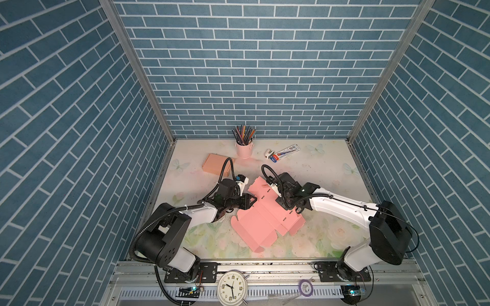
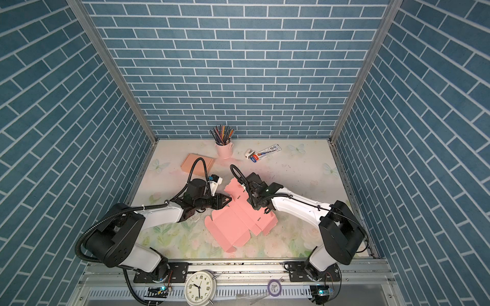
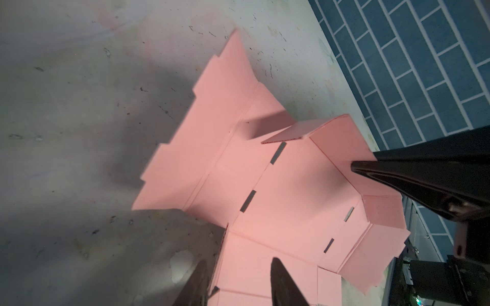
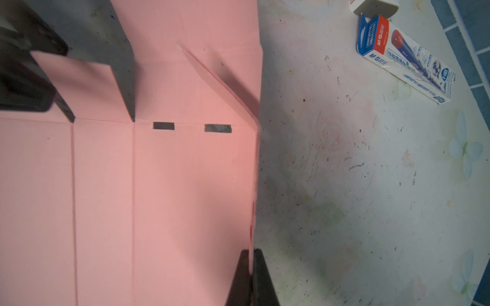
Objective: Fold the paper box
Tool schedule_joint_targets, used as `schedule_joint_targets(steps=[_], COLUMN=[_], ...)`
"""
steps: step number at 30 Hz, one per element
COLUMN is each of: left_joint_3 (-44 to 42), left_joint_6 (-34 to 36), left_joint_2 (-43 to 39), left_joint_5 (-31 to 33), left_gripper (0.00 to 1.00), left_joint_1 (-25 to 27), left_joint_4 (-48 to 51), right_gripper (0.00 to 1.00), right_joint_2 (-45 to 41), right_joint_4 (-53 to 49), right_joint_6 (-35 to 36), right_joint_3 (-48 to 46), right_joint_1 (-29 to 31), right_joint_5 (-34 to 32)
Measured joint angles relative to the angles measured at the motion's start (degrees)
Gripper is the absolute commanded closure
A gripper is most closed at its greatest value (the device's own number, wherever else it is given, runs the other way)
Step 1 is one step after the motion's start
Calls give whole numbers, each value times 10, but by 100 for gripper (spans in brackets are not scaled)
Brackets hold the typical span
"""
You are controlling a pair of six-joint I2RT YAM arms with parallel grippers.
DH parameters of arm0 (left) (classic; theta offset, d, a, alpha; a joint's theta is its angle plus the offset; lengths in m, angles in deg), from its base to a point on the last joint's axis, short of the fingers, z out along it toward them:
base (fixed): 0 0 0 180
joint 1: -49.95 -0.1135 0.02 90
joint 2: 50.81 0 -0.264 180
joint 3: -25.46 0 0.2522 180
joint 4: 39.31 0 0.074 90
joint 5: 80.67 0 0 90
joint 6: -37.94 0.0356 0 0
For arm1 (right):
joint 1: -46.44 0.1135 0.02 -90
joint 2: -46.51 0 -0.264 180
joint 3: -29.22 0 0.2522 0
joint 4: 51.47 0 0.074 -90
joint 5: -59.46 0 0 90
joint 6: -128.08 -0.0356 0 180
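The pink paper box (image 1: 265, 222) (image 2: 236, 222) lies as an unfolded blank in the middle of the table, with slots cut along its creases. My left gripper (image 1: 252, 200) (image 2: 228, 199) is at its left edge. In the left wrist view the jaws (image 3: 238, 261) stand apart, one finger over the table and one over a pink flap (image 3: 254, 265), astride the flap's edge. My right gripper (image 1: 280, 202) (image 2: 252, 204) is at the blank's far right side. In the right wrist view it (image 4: 249, 254) is shut on the raised edge of a side panel (image 4: 185, 185).
At the back stand a pink cup of pencils (image 1: 244, 149), a closed tan box (image 1: 217, 164), a white eraser (image 1: 269, 153) and a pencil carton (image 1: 286, 152). A clock (image 1: 232, 287) and a purple tape roll (image 1: 305, 286) sit on the front rail.
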Motion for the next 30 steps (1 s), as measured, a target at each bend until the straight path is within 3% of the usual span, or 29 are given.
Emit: schedule_joint_targets(steps=[7, 15, 25, 30], left_joint_3=[-17, -30, -51, -60], left_joint_6=[-23, -36, -38, -43], left_joint_2=[0, 0, -69, -95], left_joint_5=[10, 17, 6, -7], left_gripper=[62, 65, 66, 67], left_joint_1=[48, 53, -14, -78], left_joint_4=[-25, -41, -46, -54], right_gripper=[100, 100, 100, 100], right_joint_2=[0, 0, -26, -41], right_joint_4=[-6, -9, 8, 24], right_joint_6=[11, 25, 67, 98], right_joint_3=[17, 19, -21, -40], right_joint_1=[7, 30, 59, 84], right_joint_5=[-10, -40, -85, -107])
